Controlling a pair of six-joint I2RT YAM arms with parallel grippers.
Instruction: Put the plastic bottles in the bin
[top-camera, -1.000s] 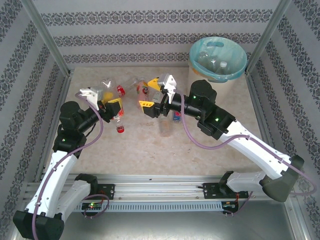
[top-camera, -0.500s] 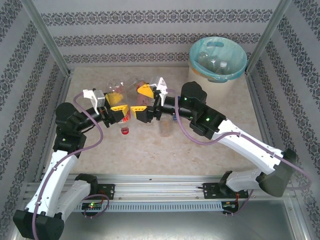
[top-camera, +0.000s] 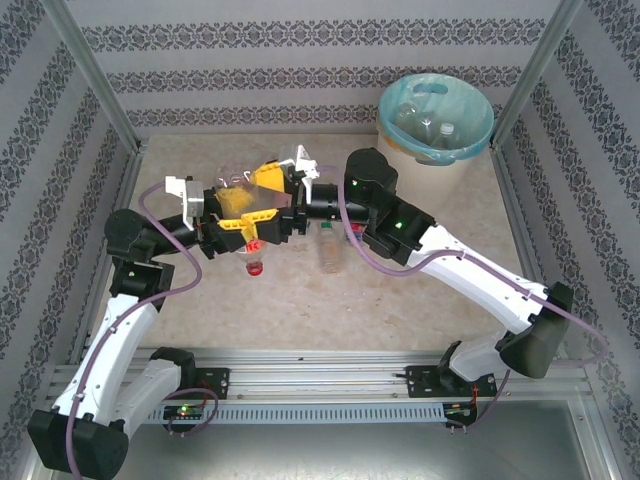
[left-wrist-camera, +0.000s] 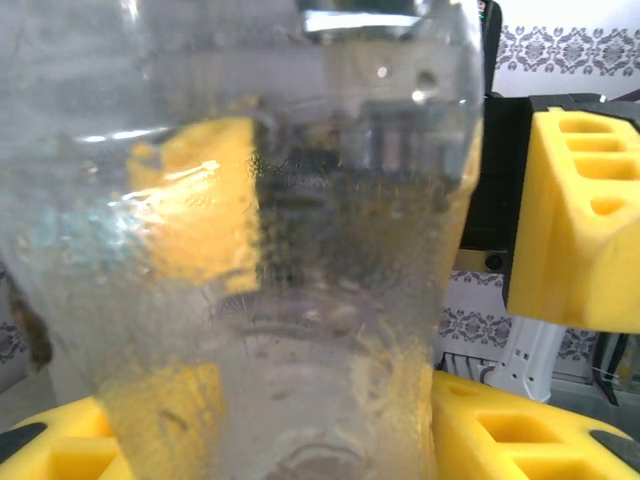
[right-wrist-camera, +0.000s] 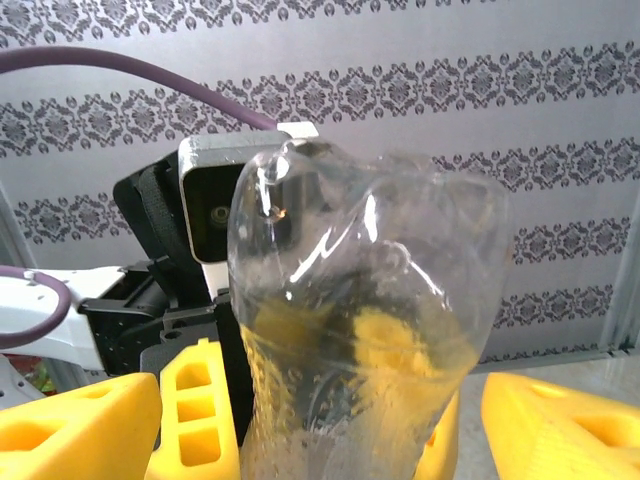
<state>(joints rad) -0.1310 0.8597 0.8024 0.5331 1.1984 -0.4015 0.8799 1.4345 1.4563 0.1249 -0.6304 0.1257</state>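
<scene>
Inside the parted right gripper (top-camera: 272, 203), a bottle (right-wrist-camera: 370, 330) sits clamped by the left gripper (top-camera: 238, 211).

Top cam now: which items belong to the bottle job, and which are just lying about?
Job: held bottle, between left tool and right tool; loose bottle on the table; bin, bottles inside.
Not job: purple cable; patterned walls; frame post.
</scene>
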